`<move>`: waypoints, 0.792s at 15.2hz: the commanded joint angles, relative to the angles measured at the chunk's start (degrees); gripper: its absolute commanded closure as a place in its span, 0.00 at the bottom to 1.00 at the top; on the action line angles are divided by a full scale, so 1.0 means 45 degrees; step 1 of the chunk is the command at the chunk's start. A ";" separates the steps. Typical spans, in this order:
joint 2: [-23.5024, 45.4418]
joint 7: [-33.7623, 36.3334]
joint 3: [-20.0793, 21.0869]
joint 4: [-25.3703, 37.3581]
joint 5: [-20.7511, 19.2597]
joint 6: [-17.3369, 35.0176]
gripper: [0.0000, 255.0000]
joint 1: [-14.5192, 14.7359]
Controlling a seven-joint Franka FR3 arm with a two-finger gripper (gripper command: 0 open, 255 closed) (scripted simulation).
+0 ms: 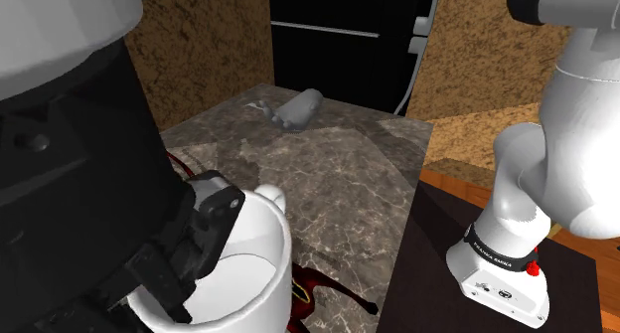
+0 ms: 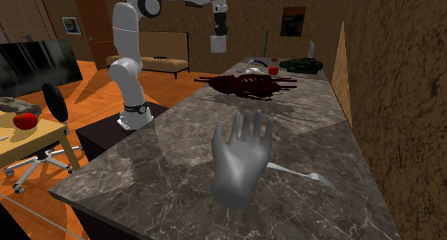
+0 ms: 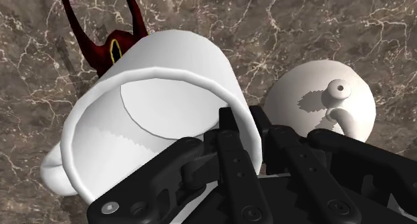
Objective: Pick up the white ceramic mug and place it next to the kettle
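Dark veined marble tabletop (image 1: 328, 172) across the scene, white jointed arm (image 2: 123, 38) arched over its far end in the second exterior view. Dark red spindly object (image 2: 247, 87) sprawled mid-surface, grey hand-shaped form (image 2: 240, 160) near that view's front edge, thin silver fork (image 2: 301, 174) just beside it. Plain white cylindrical mug (image 3: 154, 102) tilted and pinched by its wall at the rim between the black jaws, one finger inside and one outside, with a small white domed kettle (image 3: 321, 99) with a knobbed lid standing on the tabletop just beside the mug.
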 commanded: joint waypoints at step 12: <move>0.3635 0.3133 0.0386 0.4160 -0.2281 -0.1568 1.00 0.3829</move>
